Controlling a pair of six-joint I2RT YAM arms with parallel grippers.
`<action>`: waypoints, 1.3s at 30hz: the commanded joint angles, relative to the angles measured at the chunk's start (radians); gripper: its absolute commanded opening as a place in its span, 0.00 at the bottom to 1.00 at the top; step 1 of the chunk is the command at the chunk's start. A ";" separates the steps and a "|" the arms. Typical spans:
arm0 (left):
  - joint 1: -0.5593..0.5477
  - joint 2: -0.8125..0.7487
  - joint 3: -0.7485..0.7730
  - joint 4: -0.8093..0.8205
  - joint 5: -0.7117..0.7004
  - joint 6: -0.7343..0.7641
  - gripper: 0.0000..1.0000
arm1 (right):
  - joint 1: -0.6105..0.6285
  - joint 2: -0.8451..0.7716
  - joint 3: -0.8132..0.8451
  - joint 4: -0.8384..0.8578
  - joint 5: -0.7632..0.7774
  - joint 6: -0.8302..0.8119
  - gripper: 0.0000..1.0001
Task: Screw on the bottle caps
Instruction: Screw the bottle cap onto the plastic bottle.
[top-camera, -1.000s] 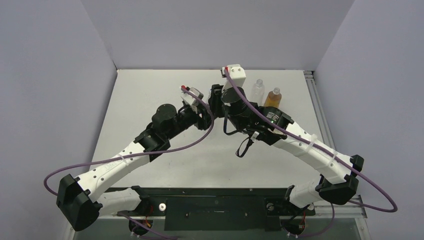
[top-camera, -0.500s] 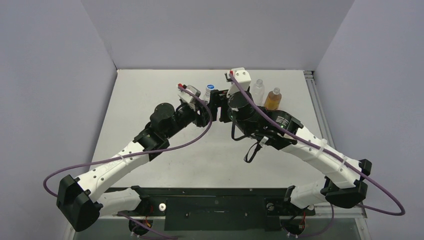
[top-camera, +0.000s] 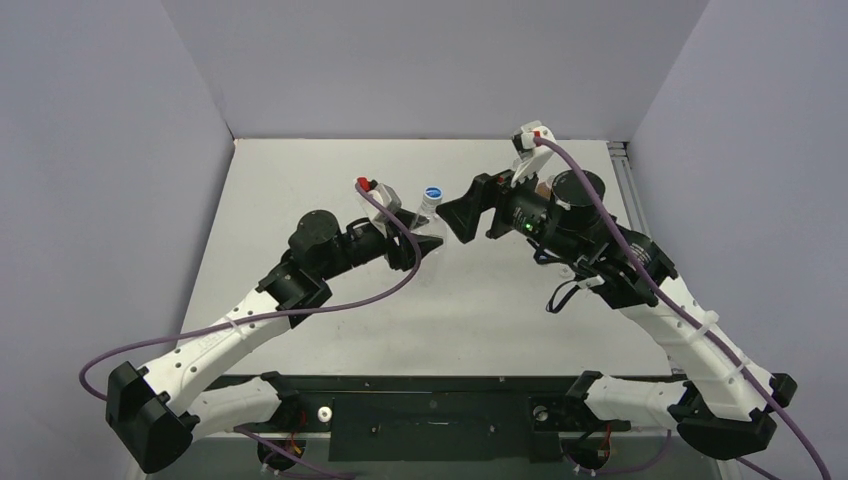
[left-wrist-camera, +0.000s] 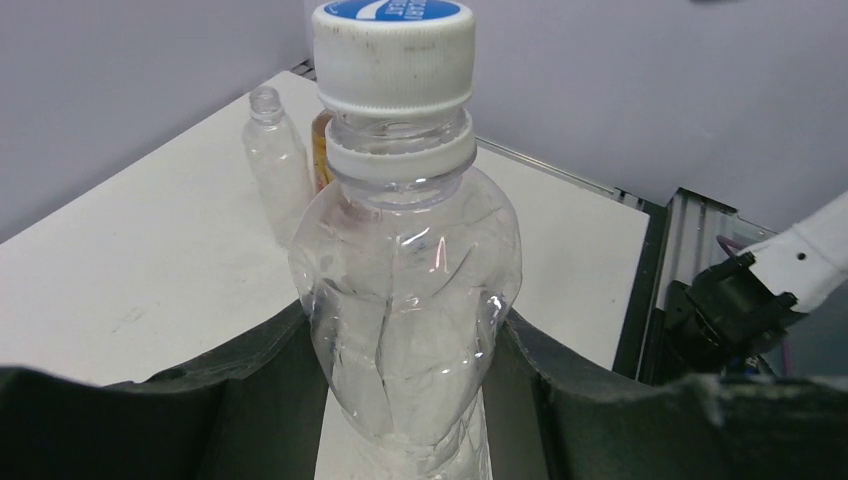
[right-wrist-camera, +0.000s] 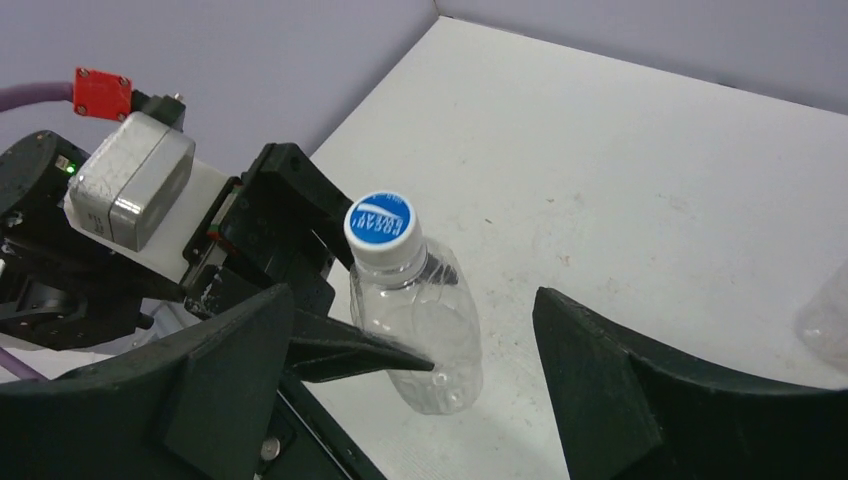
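Capped clear bottle (left-wrist-camera: 405, 250) stands clamped in left pincer (left-wrist-camera: 400, 320), right pincer (right-wrist-camera: 412, 295) spread nearby

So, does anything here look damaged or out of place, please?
The clear bottle pinched in the left gripper looks dented, its wall creased between the fingers. Its blue-and-white cap sits level. Behind it, a second clear bottle stands without a cap.

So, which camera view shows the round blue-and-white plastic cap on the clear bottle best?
The left wrist view: the round blue-and-white plastic cap is large and side-on. The right wrist view shows mostly its blue top; the top external view, only a small dot.
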 joint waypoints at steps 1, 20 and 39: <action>0.002 -0.033 -0.007 0.029 0.165 -0.013 0.00 | -0.092 0.000 -0.016 0.141 -0.267 -0.015 0.85; 0.000 -0.025 -0.006 0.049 0.288 -0.053 0.00 | -0.081 0.055 -0.044 0.239 -0.326 0.026 0.79; 0.009 -0.013 -0.010 0.068 0.329 -0.087 0.00 | -0.077 -0.021 -0.104 0.230 -0.287 0.009 0.54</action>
